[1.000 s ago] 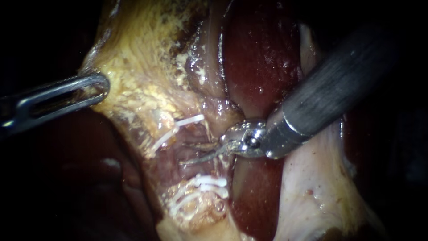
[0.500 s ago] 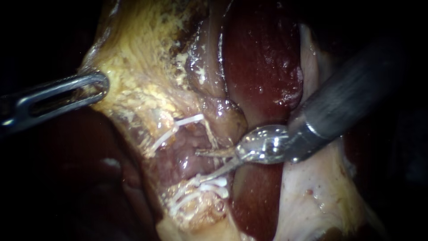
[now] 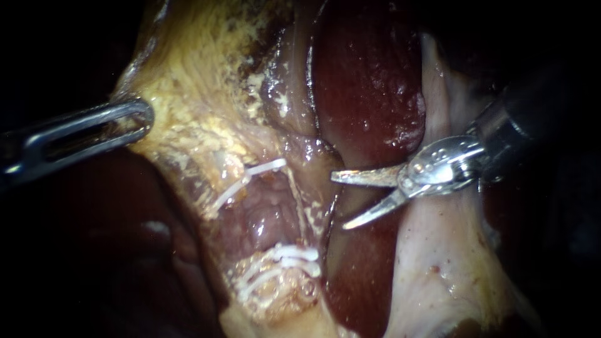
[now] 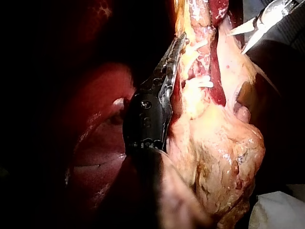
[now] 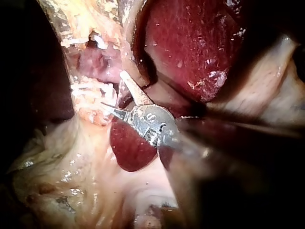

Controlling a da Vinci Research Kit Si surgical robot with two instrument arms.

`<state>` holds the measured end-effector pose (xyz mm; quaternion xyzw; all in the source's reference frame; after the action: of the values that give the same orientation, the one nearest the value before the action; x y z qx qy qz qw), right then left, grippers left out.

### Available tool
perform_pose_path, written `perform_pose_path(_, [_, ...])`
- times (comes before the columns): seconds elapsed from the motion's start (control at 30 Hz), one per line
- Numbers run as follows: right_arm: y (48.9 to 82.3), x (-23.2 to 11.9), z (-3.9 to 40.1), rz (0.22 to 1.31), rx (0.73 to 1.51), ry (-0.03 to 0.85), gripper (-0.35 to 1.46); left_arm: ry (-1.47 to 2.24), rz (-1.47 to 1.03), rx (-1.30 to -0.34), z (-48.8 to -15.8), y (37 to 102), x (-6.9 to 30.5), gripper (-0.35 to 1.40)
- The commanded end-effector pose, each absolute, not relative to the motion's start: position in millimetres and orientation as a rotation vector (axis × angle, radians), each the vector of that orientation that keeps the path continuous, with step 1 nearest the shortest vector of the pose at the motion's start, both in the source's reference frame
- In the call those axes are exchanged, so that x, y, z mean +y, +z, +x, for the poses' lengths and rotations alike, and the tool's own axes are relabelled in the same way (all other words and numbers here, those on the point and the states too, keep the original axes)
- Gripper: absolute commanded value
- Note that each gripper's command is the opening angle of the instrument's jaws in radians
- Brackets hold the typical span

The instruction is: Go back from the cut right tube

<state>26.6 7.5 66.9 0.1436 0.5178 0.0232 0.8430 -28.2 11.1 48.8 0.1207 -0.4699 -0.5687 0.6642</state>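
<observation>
Tension comes from my left instrument, its jaws clamped on the left edge of the yellow fatty tissue. In the middle lies the cut tube, with white clips on either side of the gap. Right of it, apart from the tube, my right instrument hangs over the dark red liver, blades spread wide and holding nothing. I judge the retreat well under way, and the next move calls for a straight pull along the shaft toward the upper right, with the blades kept off the liver and the pale tissue.
</observation>
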Motion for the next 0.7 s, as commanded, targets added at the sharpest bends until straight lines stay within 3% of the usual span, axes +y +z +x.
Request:
perform_pose_path(0.03, [66.7, 7.6, 26.4, 0.299, 1.096, 0.043, 1.43, -1.285, 0.273, -1.062, -28.3, 49.0, 11.2, -0.35])
perform_pose_path(0.27, [66.7, 7.6, 26.0, 0.296, 1.097, 0.037, 1.43, -1.269, 0.272, -1.056, -30.2, 53.3, 10.5, -0.35])
perform_pose_path(0.7, [66.6, 7.6, 26.0, 0.290, 1.098, 0.026, 1.43, -1.211, 0.329, -1.009, -38.7, 62.4, 10.2, -0.35])
